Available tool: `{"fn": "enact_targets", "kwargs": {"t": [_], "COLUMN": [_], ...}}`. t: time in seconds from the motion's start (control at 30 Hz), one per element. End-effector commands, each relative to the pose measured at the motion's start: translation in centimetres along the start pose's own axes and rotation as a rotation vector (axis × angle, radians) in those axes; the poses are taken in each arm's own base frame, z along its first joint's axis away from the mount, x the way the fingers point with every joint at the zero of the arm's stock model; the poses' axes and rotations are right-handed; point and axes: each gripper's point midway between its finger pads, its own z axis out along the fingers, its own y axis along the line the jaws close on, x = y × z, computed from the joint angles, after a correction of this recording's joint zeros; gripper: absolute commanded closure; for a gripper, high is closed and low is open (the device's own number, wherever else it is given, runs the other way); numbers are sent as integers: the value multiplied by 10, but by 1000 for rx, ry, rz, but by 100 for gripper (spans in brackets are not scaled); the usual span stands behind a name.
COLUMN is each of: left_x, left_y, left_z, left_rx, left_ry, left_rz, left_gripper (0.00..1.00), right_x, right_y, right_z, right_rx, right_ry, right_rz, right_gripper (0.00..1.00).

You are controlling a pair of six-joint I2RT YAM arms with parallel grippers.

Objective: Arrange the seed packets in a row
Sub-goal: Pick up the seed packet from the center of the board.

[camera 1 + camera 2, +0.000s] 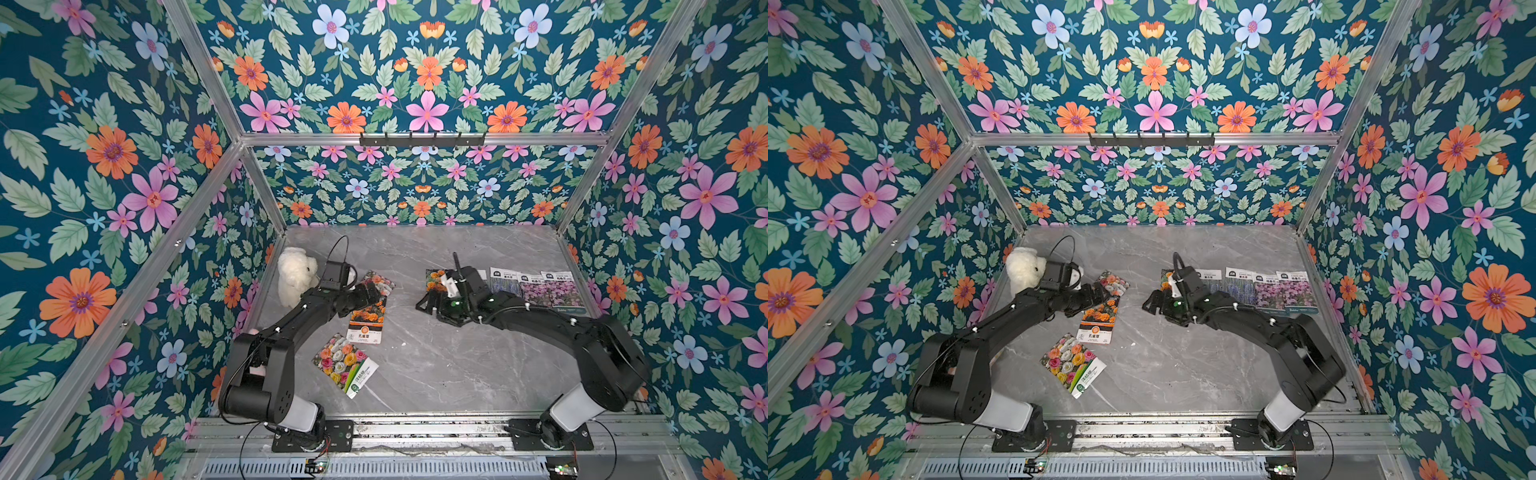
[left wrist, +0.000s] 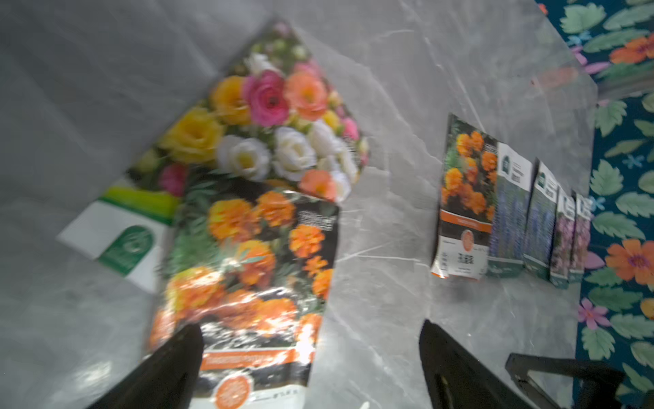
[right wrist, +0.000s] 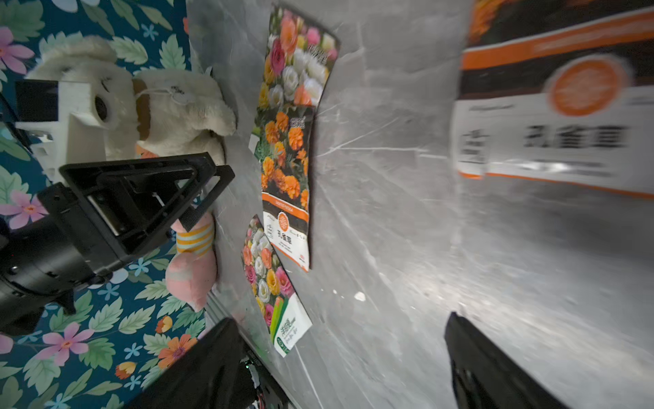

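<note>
Five pkts form a row in the far-R part of the tabletop [image 1: 436, 374], side by side w/ long edges touching or slightly overlapped. At the inner end is the row marigold pkt [image 2: 467, 198], then lavender pkt [image 2: 511, 212], 2nd lavender pkt [image 2: 539, 226], pink-purple pkt [image 2: 562, 244] and 2nd pink-purple pkt [image 2: 582, 240] nearest the R edge. In both top views the R arm covers part of the row's inner end.

Three pkts lie outside the row, all in the L half:
- The far multicolour pkt [image 1: 384, 282] lies askew in the far half.
- The loose marigold pkt [image 1: 368, 320] lies over its near end, w/ the label end toward the front edge.
- The near multicolour pkt [image 1: 343, 363] lies flat and skewed just beside that label end; can't tell if they touch.

L gripper [image 2: 309, 327] has its jaws spread wide over the loose marigold pkt, w/ nothing gripped. One finger [image 2: 177, 354] overlaps the pkt's label corner in the wrist view; contact can't be told.

R gripper [image 3: 339, 318] has its jaws wide apart and empty over bare tabletop near the middle, just beside the row marigold pkt's label end.

The white plush toy [image 1: 293, 274] sits at the L edge in the far half, just beside the L arm's wrist
</note>
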Motion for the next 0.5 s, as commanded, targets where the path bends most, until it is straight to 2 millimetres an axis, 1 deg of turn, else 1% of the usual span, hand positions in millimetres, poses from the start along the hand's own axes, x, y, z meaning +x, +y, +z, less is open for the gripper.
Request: {"fn": "enact_targets", "kwargs": {"t": [0.0,0.1,0.2,0.3,0.33,0.47], "left_x": [8,15,19,21,21,22], "left_y": [17,29,37,41,41,44], "left_z": [-2,0,2,3,4,5], "left_rx": [14,22,11,13,14,11], "left_ry": [-6,5,6,8,9,11], "left_rz": [-67,-101,-118,-126,-126,-129], "left_gripper": [1,1,1,1,1,1], "right_x": [2,7,6,5,5,5], "right_y": [32,42,45,44,43,36], "right_z": [34,61,80,92,95,107], "right_rx": [-71,-80,-76,-55,-49,-17], "right_ry": [25,53,60,73,75,89], "right_rz": [37,61,77,82,81,85], "right_gripper": [19,29,41,51,53,56]}}
